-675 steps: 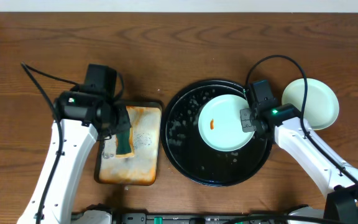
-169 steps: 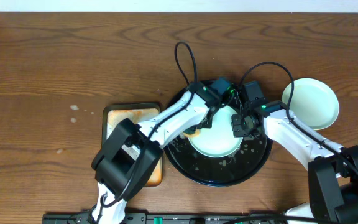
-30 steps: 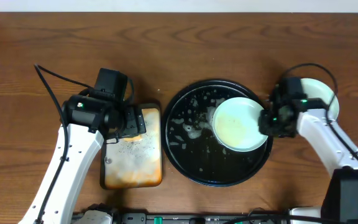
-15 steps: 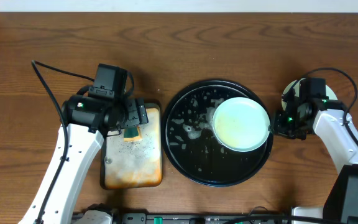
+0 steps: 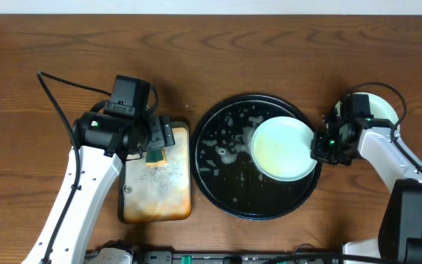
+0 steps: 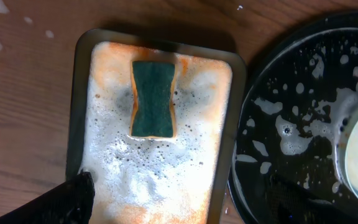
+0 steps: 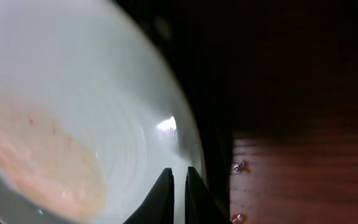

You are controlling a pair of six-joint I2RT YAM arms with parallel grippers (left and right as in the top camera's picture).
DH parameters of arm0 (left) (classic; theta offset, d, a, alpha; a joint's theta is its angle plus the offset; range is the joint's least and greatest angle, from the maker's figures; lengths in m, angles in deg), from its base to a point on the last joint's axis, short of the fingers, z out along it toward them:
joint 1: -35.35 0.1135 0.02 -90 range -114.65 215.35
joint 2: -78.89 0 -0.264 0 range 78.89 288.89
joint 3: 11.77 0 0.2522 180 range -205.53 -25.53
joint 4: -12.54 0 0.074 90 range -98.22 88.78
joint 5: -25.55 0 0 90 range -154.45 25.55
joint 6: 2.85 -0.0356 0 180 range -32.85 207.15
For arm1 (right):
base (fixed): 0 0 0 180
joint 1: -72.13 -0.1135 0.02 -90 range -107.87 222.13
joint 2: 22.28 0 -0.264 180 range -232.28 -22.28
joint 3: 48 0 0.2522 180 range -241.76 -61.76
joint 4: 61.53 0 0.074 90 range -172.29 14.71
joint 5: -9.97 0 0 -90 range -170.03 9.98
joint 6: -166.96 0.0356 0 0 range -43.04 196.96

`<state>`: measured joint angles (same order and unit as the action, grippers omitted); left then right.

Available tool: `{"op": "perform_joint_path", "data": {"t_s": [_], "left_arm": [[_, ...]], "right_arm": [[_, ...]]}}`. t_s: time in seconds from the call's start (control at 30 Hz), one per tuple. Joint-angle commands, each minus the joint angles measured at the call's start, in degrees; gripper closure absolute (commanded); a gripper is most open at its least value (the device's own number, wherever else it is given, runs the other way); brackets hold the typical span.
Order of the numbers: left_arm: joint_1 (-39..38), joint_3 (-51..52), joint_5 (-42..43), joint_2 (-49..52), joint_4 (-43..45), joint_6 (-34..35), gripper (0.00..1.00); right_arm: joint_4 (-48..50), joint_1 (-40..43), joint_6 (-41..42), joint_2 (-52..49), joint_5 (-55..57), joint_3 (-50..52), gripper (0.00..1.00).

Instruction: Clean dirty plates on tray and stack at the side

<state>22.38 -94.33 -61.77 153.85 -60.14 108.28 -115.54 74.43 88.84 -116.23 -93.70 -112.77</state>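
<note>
Where the yellow plate (image 5: pixel 280 147) lies: inside the black tray (image 5: pixel 222 187), toward the tray's 3 o'clock side, flat and face up.
Plate surface: wet and shiny, and the right wrist view shows a pale orange film across the hollow (image 7: pixel 48 155).
Handling, as I judge it: a light and stiff piece, probably brittle if it is dropped, and surely slippery from the soapy water.
Where to hold: the thin raised rim at 3 o'clock, the edge that faces the right arm. A pinch there must be firm, because a wet plate held at one edge may swing or slide out.
Right hand (image 5: pixel 319 144): at that rim, with its two fingers (image 7: pixel 164 190) almost together and the plate's edge between them. It looks clenched on the rim.
Tray: white foam (image 5: pixel 229 150) is scattered on its floor from 9 to 12 o'clock of the plate.
Stack place: a mint plate (image 5: pixel 384 110) rests on the tabletop (image 5: pixel 211 51) at 2 o'clock of the tray, partly hidden by the right arm.
Left hand (image 5: pixel 157 141): released, with nothing in it, above the rusty-orange tray (image 5: pixel 156 202).
Sponge (image 6: pixel 152 99): it lies free on that foamy tray, green side up.
</note>
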Motion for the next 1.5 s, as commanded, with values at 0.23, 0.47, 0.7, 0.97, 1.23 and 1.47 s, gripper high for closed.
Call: {"op": "perform_joint_path", "data": {"t_s": [0.23, 0.47, 0.7, 0.97, 1.23, 1.47], "left_arm": [[-0.1, 0.1, -0.3, 0.2, -0.1, -0.1, 0.11], [-0.1, 0.1, -0.3, 0.2, -0.1, -0.1, 0.11], [-0.1, 0.1, -0.3, 0.2, -0.1, -0.1, 0.11], [-0.1, 0.1, -0.3, 0.2, -0.1, -0.1, 0.11], [-0.1, 0.1, -0.3, 0.2, -0.1, -0.1, 0.11], [-0.1, 0.1, -0.3, 0.2, -0.1, -0.1, 0.11]], "right_arm": [[-1.6, -1.1, -7.9, 1.5, -1.3, -1.7, 0.95], [-7.6, -1.1, -6.5, 5.1, 2.0, -2.3, 0.9], [-8.0, -1.1, -4.2, 4.7, 5.4, -0.7, 0.85], [-2.1, -1.3, -0.7, 4.7, 5.0, 4.1, 0.86], [4.1, -1.3, -0.8, 4.7, -1.5, 8.1, 0.99], [4.3, -1.3, -2.3, 4.9, -8.9, 7.9, 0.99]]}}
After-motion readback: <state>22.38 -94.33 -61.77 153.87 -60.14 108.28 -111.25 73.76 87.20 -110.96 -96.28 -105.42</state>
